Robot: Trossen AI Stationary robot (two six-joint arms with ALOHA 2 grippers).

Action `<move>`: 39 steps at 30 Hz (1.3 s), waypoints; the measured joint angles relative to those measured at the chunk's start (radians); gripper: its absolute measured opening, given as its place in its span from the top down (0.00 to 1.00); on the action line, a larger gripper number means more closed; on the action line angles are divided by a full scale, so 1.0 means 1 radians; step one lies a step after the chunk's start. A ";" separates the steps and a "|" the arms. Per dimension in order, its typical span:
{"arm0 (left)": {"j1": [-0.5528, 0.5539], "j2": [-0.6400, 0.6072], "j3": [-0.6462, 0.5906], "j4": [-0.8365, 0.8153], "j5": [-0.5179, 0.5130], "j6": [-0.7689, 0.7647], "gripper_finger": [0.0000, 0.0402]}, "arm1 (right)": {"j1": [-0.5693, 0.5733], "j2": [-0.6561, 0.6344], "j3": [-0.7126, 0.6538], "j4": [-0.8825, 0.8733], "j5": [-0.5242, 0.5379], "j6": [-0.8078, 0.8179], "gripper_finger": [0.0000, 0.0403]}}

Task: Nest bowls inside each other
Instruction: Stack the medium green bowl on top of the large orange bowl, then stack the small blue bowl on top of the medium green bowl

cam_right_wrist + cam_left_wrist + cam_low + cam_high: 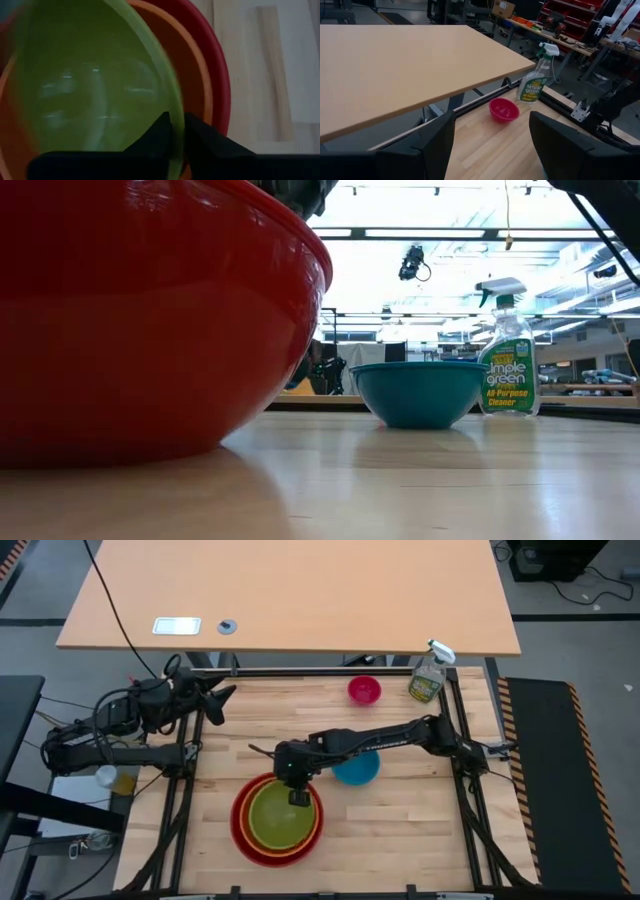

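Pinching the rim of the green bowl (pixel 95 90), the right gripper (pixel 298 797) had its fingers (pixel 157 132) almost pressed together, one on each side of the thin wall. This bowl sat inside the orange bowl (pixel 192 85), which sat inside the red bowl (pixel 240 830) near the front of the table. The blue bowl (pixel 358 770) stood just behind this stack, and the pink bowl (pixel 364 690) was well apart, near the far edge beside the spray bottle (pixel 428 675). The left gripper (pixel 213 700) waited at the far left, spread wide and empty. The bowls looked like light, stiff, smooth plastic, so I judged they could slip; the rim seemed the best place to hold. On the bottle label I could read "Simple Green All-Purpose Cleaner".
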 joint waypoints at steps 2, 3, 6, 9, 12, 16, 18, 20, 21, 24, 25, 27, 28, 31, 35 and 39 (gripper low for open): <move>0.000 0.000 0.000 0.000 0.000 0.000 0.36 | -0.004 0.000 0.000 -0.006 0.000 0.006 0.78; 0.000 0.000 0.000 0.000 0.000 0.000 0.36 | -0.006 0.000 0.000 -0.009 0.000 0.007 0.75; 0.000 0.000 0.000 -0.003 0.000 0.001 0.36 | -0.015 -0.014 0.000 -0.027 0.000 0.015 0.66; 0.000 0.000 0.000 -0.011 0.000 -0.004 0.36 | -0.030 -0.059 0.000 -0.039 0.000 0.034 0.60; 0.000 0.000 0.000 -0.023 0.000 -0.005 0.36 | -0.048 -0.118 0.001 -0.055 0.015 0.037 0.57; -0.001 0.000 -0.001 -0.044 0.000 -0.005 0.36 | -0.064 -0.193 0.001 -0.190 0.130 0.096 0.57; -0.001 0.000 -0.001 -0.062 0.001 -0.004 0.36 | -0.067 -0.223 0.002 -0.304 0.186 0.133 0.57; -0.001 0.000 -0.001 -0.072 0.001 -0.003 0.36 | -0.074 -0.239 0.002 -0.414 0.220 0.156 0.57; -0.001 0.000 -0.001 -0.080 0.000 -0.003 0.36 | -0.079 -0.241 0.002 -0.462 0.223 0.156 0.57; -0.001 0.001 -0.001 -0.085 0.001 0.004 0.36 | -0.100 -0.240 0.001 -0.538 0.205 0.113 0.57; -0.001 0.001 -0.001 -0.085 0.001 0.004 0.36 | -0.110 -0.240 0.001 -0.550 0.195 0.094 0.57; -0.001 0.001 -0.001 -0.085 0.001 0.005 0.36 | -0.132 -0.240 -0.011 -0.551 0.160 0.057 0.57; -0.001 0.001 -0.001 -0.085 0.001 0.005 0.36 | -0.145 -0.243 -0.030 -0.551 0.141 0.043 0.57; -0.001 0.001 -0.001 -0.085 0.001 0.005 0.36 | -0.187 -0.249 -0.114 -0.549 0.116 -0.009 0.57; -0.001 0.001 -0.001 -0.084 0.019 -0.001 0.36 | -0.239 -0.290 -0.260 -0.489 0.061 -0.059 0.57; -0.001 0.001 -0.001 -0.091 0.138 -0.025 0.36 | -0.252 -0.302 -0.311 -0.376 -0.087 -0.061 0.57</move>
